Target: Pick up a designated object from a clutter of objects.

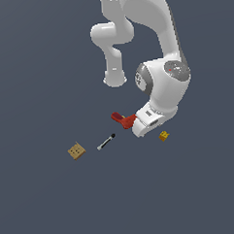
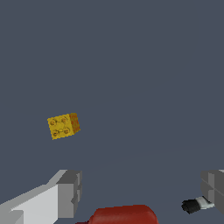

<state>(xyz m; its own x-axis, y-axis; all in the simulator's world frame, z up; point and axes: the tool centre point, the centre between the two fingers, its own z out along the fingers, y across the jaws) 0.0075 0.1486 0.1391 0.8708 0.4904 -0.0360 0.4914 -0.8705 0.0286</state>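
On the plain grey floor (image 1: 45, 200) the open, empty gripper (image 2: 140, 192) hangs over the red tool (image 2: 124, 214) — the small yellow block (image 2: 64, 126) lies just beside, outside its fingers.

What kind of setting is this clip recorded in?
Most likely a simulated pick-from-clutter test scene, not a real room: a flat, featureless grey floor, a smoothly rendered white arm, and only small props, such as a yellow block and a red L-shaped tool.

A plain dark grey-blue floor (image 1: 41, 205) fills the scene, smooth, uniform and unmarked all around
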